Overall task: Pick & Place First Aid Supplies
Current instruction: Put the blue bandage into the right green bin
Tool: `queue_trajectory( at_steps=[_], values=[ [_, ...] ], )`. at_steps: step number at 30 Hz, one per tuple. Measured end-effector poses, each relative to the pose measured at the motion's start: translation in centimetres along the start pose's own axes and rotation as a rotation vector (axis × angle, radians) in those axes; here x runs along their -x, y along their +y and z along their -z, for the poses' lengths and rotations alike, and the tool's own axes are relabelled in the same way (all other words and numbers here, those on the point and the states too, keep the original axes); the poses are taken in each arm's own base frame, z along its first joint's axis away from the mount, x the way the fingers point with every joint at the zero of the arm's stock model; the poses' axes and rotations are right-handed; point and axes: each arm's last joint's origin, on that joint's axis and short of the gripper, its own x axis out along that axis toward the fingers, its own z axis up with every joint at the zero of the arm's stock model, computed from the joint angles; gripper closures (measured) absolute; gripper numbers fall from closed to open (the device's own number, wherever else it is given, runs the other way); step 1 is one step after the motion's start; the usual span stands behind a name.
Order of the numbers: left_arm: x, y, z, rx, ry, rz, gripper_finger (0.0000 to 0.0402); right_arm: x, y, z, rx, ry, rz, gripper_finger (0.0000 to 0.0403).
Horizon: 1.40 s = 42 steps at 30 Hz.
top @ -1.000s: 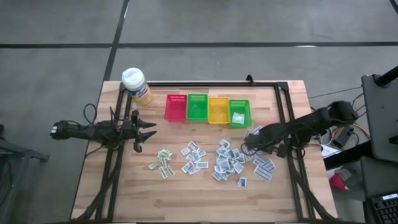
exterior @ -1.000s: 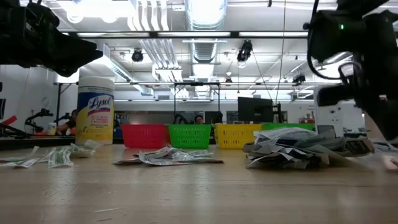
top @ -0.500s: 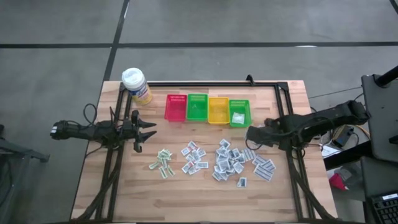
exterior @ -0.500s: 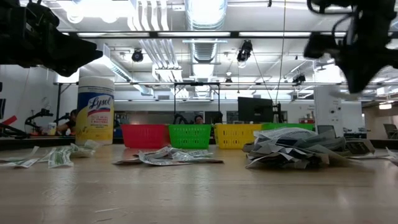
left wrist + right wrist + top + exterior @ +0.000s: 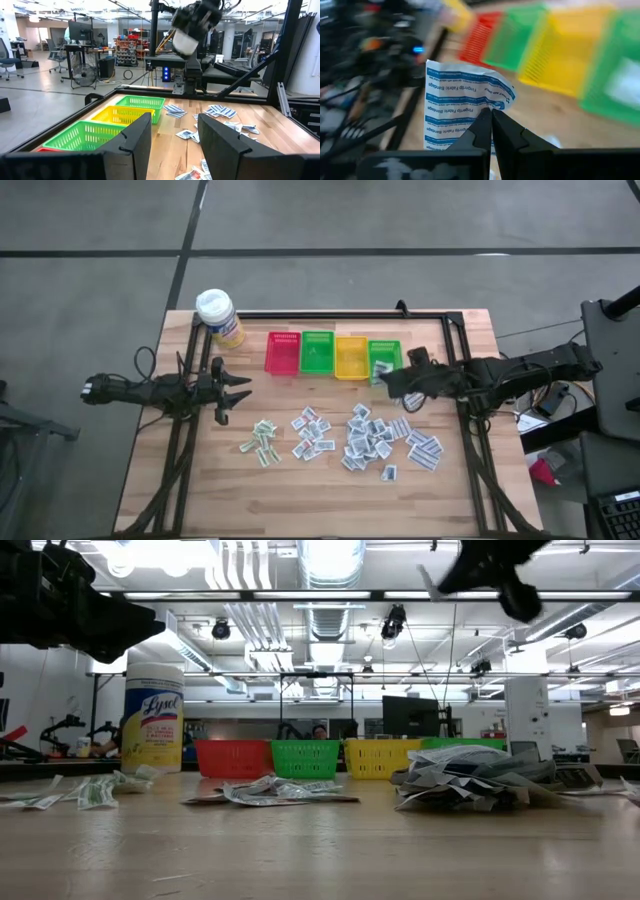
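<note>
The right gripper hangs above the table at about three o'clock from its centre, just at the front edge of the rightmost green basket, with its arm reaching in from the right side. Its fingers are pressed tightly together on one bandage packet, white with blue print, which sticks up from between the tips. In the low view that gripper sits high above the tabletop with the packet's pale edge showing at its side. The rest of the packets lie loose on the wood toward five o'clock from the centre, in a dense heap, with a smaller scatter near the middle and a few green-printed ones toward seven o'clock. One white packet lies inside the rightmost green basket. A red basket, a second green basket and a yellow basket stand in a row beside it toward twelve o'clock. A yellow wipes tub stands at eleven o'clock. The left gripper waits at nine o'clock, its fingers spread apart and holding nothing.
</note>
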Motion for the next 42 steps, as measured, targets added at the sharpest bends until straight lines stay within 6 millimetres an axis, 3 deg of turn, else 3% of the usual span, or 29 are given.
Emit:
queue_trajectory(
  at_steps=[8,14,32,42],
  values=[
    [0.0,0.0,0.0,0.0,0.001,0.0,0.0243,0.7,3.4,-1.6,0.336,-0.16,-0.343,0.0394],
    [0.0,0.0,0.0,0.0,0.0,0.0,0.0243,1.1,4.0,-2.0,0.423,-0.221,-0.409,0.0394],
    [0.0,0.0,0.0,0.0,0.001,0.001,0.0243,-1.8,1.8,-4.7,0.298,-0.53,0.045,0.0394],
    [0.0,0.0,0.0,0.0,0.001,0.0,0.0243,-2.2,1.1,-6.2,0.312,-0.652,0.227,0.0394]
  ],
)
